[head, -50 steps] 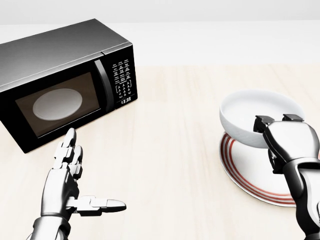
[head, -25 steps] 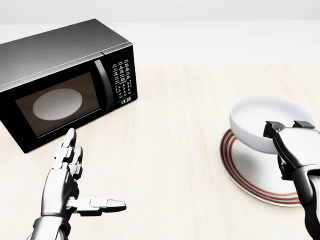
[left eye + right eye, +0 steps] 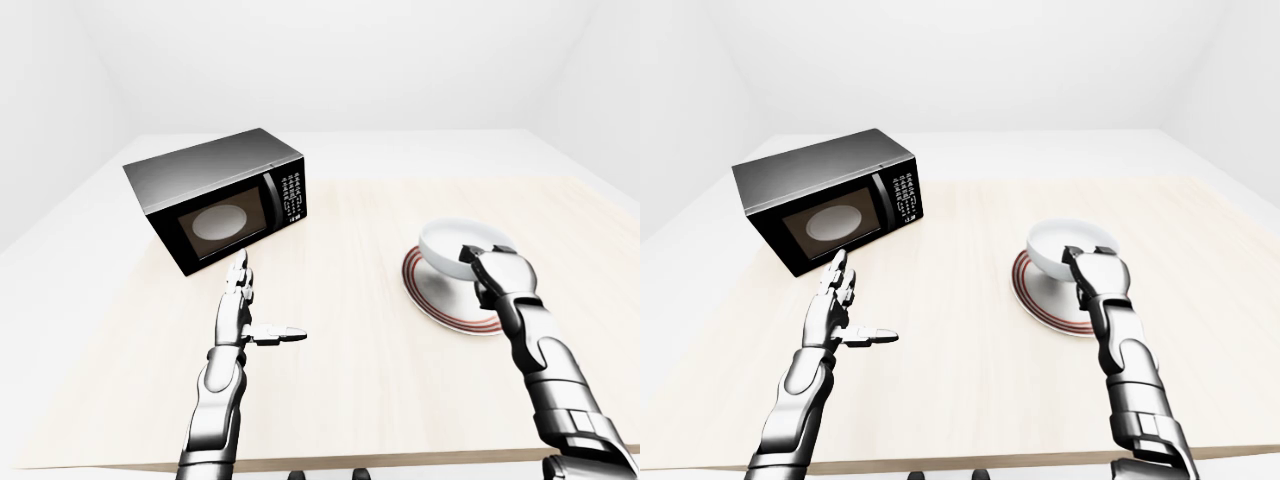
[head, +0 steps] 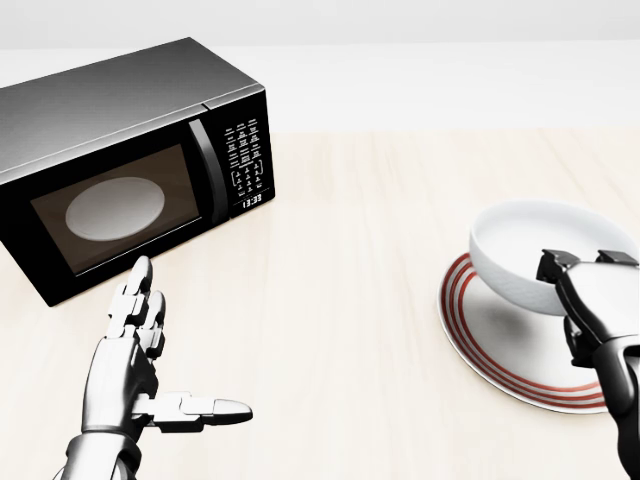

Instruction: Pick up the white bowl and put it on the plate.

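The white bowl (image 4: 530,252) is over the white plate with red rings (image 4: 492,345) at the right of the head view, tilted, its shadow on the plate below. My right hand (image 4: 585,285) is shut on the bowl's near rim, fingertips hooked over the edge. Whether the bowl touches the plate I cannot tell. My left hand (image 4: 150,360) is open and empty at the lower left, fingers straight and thumb out, hovering over the table below the microwave. The bowl and plate also show in the left-eye view (image 3: 450,240).
A black microwave (image 4: 120,160) with its door shut stands at the upper left on the light wooden table (image 4: 340,300). The table's right edge shows in the left-eye view (image 3: 610,215). White floor and walls lie around.
My right hand has carried the bowl to the right and a little down, so it now hangs more over the plate's middle. The left hand has not moved.
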Controlling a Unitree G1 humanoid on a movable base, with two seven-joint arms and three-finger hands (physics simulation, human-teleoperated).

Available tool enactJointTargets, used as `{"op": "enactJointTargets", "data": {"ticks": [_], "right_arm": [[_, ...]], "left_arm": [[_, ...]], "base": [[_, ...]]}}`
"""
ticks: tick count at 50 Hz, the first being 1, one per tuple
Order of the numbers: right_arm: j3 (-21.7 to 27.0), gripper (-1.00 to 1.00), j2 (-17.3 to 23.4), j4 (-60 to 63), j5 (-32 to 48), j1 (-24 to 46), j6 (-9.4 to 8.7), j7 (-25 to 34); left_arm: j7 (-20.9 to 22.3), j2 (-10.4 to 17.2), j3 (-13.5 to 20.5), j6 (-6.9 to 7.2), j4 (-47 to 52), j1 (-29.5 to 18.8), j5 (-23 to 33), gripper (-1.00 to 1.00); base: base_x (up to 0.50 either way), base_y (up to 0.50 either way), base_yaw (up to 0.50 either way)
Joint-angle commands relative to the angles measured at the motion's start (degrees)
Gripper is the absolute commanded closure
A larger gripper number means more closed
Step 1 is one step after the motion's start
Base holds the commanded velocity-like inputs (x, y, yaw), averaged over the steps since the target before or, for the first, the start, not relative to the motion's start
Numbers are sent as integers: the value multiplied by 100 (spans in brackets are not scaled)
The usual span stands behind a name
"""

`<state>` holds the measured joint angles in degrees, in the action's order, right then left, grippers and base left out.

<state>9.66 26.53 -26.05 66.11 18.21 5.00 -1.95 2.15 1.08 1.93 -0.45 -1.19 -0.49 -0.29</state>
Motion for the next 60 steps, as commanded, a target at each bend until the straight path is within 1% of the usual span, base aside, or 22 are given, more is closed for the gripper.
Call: {"op": "enactJointTargets", "data": {"ticks": [1, 16, 22, 38, 60], "right_arm": [[56, 100, 77, -90, 10, 80, 0, -169], [11, 100, 57, -198, 5, 21, 0, -216], [-24, 100, 56, -388, 12, 46, 0, -350], [-71, 100, 46, -511, 13, 35, 0, -435], [-72, 100, 55, -530, 5, -1, 0, -449]], "left_arm": [[1, 0, -1, 2, 3, 2, 1, -100], [0, -1, 0, 1, 3, 2, -1, -100], [2, 0, 0, 2, 3, 2, -1, -100], [1, -1, 0, 1, 3, 2, 0, -100], [2, 0, 0, 2, 3, 2, 0, -100]], "base": [[0, 0, 0], [0, 0, 0], [0, 0, 0], [0, 0, 0], [0, 0, 0]]}}
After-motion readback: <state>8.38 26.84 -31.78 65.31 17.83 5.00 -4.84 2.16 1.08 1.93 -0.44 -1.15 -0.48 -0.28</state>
